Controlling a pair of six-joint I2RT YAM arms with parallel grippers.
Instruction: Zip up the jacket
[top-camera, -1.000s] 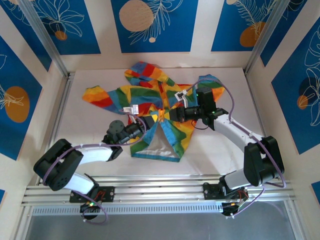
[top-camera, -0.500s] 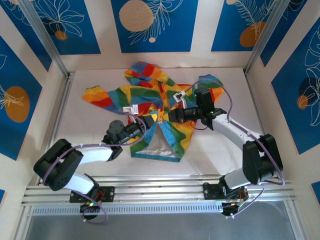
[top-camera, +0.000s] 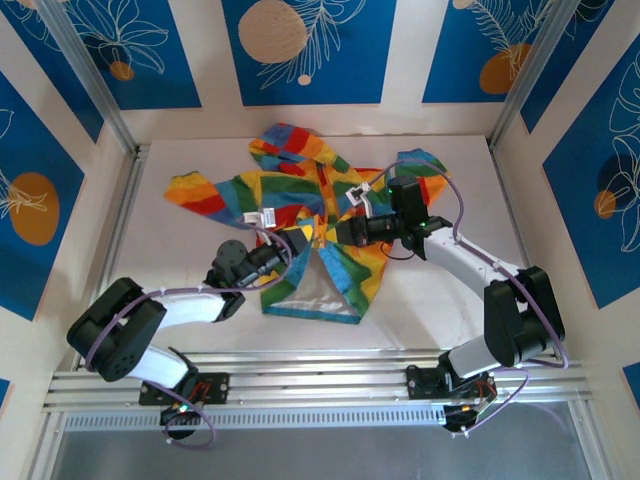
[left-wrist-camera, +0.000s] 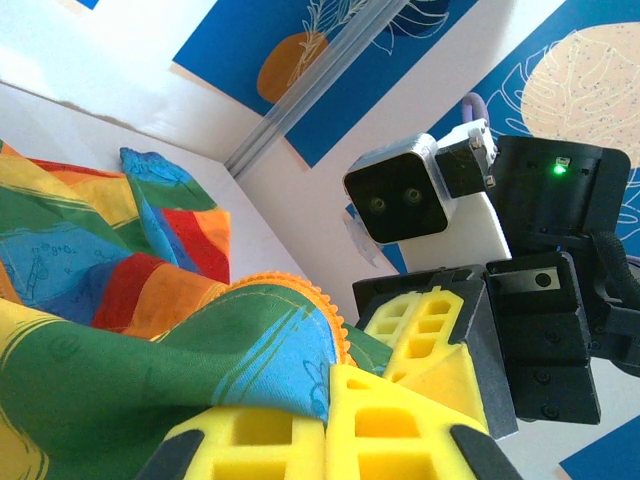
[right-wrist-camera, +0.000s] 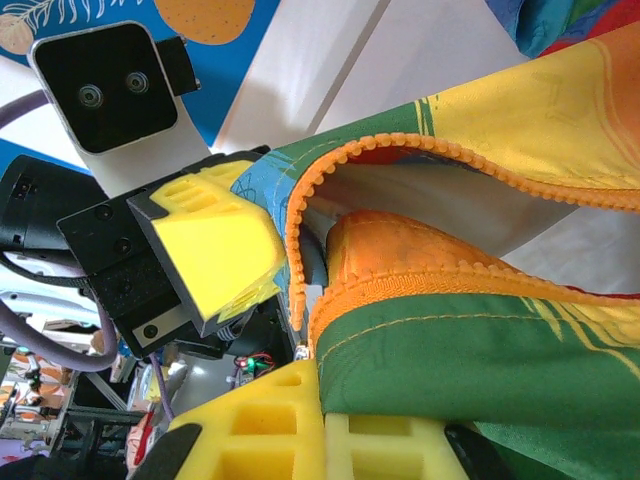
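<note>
the jacket (top-camera: 300, 215) is seen as thin woven cloth, matt and softly creased, with a paler plain lining (top-camera: 312, 293) at its 6 o'clock edge. its zipper (right-wrist-camera: 400, 145) is lined with small matt orange teeth that look like plastic. the left gripper (left-wrist-camera: 327, 385) is padded with matt yellow foam-like blocks, moulded in cells. brushed metal rails (top-camera: 320, 385) are laid at 6 o'clock.

This is a robot test cell in a lab. A white table (top-camera: 440, 300) is boxed in by wall panels (top-camera: 305, 50) printed with blue leaf-and-disc patterns. Aluminium posts (top-camera: 90, 80) stand at the corners. Slotted aluminium rails (top-camera: 320, 385) along the near edge carry the bolted, cabled left arm (top-camera: 180, 305) and right arm (top-camera: 470, 262).
</note>
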